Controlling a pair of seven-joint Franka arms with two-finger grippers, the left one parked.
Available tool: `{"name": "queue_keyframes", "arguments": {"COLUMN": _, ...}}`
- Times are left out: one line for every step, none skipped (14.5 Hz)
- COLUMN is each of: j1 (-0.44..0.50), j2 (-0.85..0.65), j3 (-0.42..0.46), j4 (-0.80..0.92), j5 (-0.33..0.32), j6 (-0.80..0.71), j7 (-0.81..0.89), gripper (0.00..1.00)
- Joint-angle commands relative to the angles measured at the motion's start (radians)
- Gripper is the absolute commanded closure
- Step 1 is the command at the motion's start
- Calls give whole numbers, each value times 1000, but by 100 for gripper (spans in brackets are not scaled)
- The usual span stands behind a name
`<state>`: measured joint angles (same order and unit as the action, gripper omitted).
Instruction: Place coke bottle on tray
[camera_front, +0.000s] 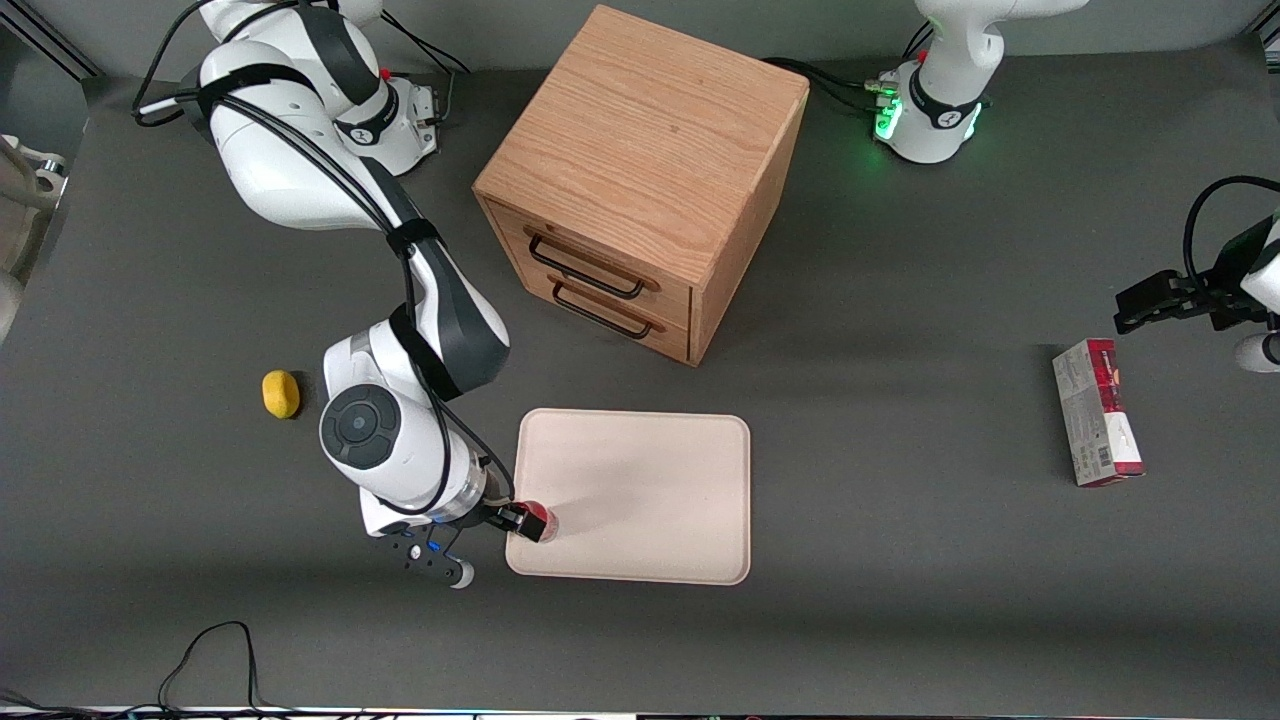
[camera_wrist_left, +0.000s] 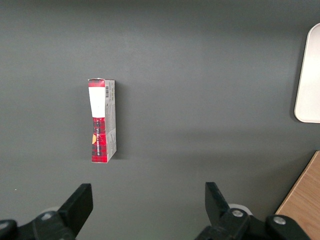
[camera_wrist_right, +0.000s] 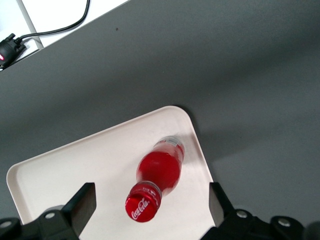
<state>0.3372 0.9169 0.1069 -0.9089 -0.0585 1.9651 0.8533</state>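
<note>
Over the tray's (camera_front: 640, 500) near corner, toward the working arm's end, the hand (camera_front: 522, 520) hovered spread wide, gripping nothing. Beneath it the coke bottle (camera_wrist_right: 160, 177) stood on the tray just inside the rim. Farther back sat the wooden two-drawer cabinet (camera_front: 640, 180).

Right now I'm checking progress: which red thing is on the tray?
The coke bottle, between the open hand's fingers on the tray; the carton lies on the table.
</note>
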Motion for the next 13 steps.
{"name": "queue_keyframes", "arguments": {"j1": -3, "j2": -21, "j3": -6, "j4": 27, "j5": -12, "j6": -64, "j7": -3, "gripper": 0}}
{"name": "queue_keyframes", "arguments": {"j1": -24, "j2": -39, "j3": -1, "j4": 24, "j5": -4, "j6": -101, "j7": -54, "gripper": 0}}
{"name": "queue_keyframes", "arguments": {"j1": -39, "j2": -77, "j3": 4, "j4": 3, "j5": -3, "j6": -150, "j7": -124, "gripper": 0}}
{"name": "queue_keyframes", "arguments": {"j1": -59, "j2": -134, "j3": 4, "j4": -64, "j5": 17, "j6": -202, "j7": -213, "gripper": 0}}
{"name": "queue_keyframes", "arguments": {"j1": -91, "j2": -218, "j3": -2, "j4": -159, "j5": 57, "j6": -204, "j7": -282, "gripper": 0}}
{"name": "queue_keyframes", "arguments": {"j1": -118, "j2": -307, "j3": -4, "j4": -282, "j5": 71, "j6": -197, "j7": -345, "gripper": 0}}
{"name": "queue_keyframes", "arguments": {"j1": -142, "j2": -402, "j3": -4, "j4": -411, "j5": 72, "j6": -174, "j7": -408, "gripper": 0}}
{"name": "queue_keyframes", "arguments": {"j1": -168, "j2": -497, "j3": -4, "j4": -539, "j5": 74, "j6": -148, "j7": -477, "gripper": 0}}
{"name": "queue_keyframes", "arguments": {"j1": -203, "j2": -594, "j3": -4, "j4": -650, "j5": 75, "j6": -141, "j7": -561, "gripper": 0}}
{"name": "queue_keyframes", "arguments": {"j1": -234, "j2": -681, "j3": -6, "j4": -741, "j5": 75, "j6": -146, "j7": -647, "gripper": 0}}
{"name": "queue_keyframes", "arguments": {"j1": -268, "j2": -755, "j3": -6, "j4": -804, "j5": 77, "j6": -161, "j7": -719, "gripper": 0}}
{"name": "queue_keyframes", "arguments": {"j1": -294, "j2": -812, "j3": -6, "j4": -838, "j5": 77, "j6": -196, "j7": -782, "gripper": 0}}
{"name": "queue_keyframes", "arguments": {"j1": -306, "j2": -848, "j3": -13, "j4": -843, "j5": 77, "j6": -242, "j7": -850, "gripper": 0}}
